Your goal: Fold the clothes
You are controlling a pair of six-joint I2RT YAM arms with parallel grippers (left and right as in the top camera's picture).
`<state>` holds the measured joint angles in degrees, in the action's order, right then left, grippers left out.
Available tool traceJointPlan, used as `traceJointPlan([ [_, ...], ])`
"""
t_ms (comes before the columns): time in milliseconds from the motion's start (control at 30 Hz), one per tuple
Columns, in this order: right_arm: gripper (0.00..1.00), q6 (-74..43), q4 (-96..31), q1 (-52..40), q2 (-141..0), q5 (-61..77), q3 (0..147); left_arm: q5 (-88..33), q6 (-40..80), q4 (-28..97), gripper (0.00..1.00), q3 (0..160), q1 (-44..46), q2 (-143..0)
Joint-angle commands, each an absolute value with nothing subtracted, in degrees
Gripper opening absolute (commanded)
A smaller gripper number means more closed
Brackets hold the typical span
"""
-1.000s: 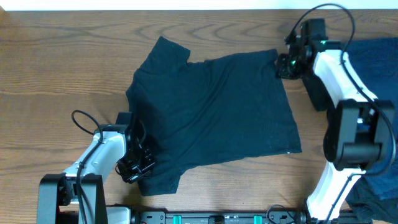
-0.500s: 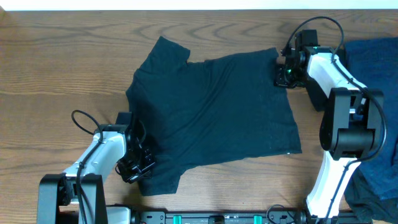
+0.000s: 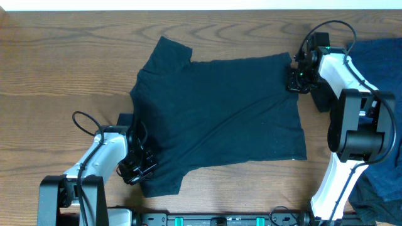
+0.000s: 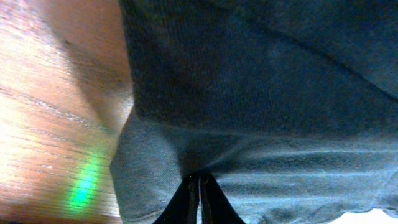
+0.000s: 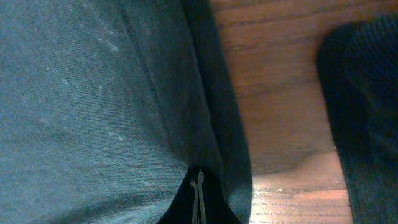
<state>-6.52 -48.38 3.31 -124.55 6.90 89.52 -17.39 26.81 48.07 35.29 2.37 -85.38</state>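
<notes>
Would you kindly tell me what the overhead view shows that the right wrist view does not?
Only the overhead view shows the whole black T-shirt spread on the table, both sleeves, the left gripper at its near sleeve, and the navy garment at the right edge. Only the right wrist view shows the hem stitching and the right gripper with its tips closed together on the hem. Both show the T-shirt's right edge and bare wood beside it.

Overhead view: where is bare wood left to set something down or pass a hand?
Widest bare wood: the table left of the T-shirt, on the far side of the left hand. A narrow strip runs along the far edge above the shirt. Crowded: the right side, where the right hand and the navy garment sit close.
</notes>
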Motion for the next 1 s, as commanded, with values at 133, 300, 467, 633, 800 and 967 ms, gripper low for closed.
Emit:
traceJointPlan([
  [133,0.31,-8.51,-48.8,4.38,-125.16,6.22,91.42,-17.52,20.32,48.64,0.06,38.83,2.61,-86.04],
  [300,0.49,-9.91,-51.96,4.4,-118.24,8.47,96.97,-17.5,19.51,56.75,0.06,49.39,2.61,-86.04],
  [467,0.61,-10.68,-57.95,4.95,-108.22,8.4,97.82,-17.5,19.51,63.86,0.06,60.03,3.09,-85.67],
  [633,0.61,-10.79,-69.52,6.07,-101.58,7.9,97.71,-17.5,19.77,64.6,0.06,62.17,5.45,-83.29],
  [800,0.55,-17.78,-79.66,8.62,-98.78,7.92,96.18,-17.45,19.81,66.76,0.06,62.17,8.97,-81.71],
  [967,0.53,-17.78,-79.92,8.95,-93.54,7.7,86.94,-17.28,19.99,69.04,0.06,62.11,12.51,-81.47],
])
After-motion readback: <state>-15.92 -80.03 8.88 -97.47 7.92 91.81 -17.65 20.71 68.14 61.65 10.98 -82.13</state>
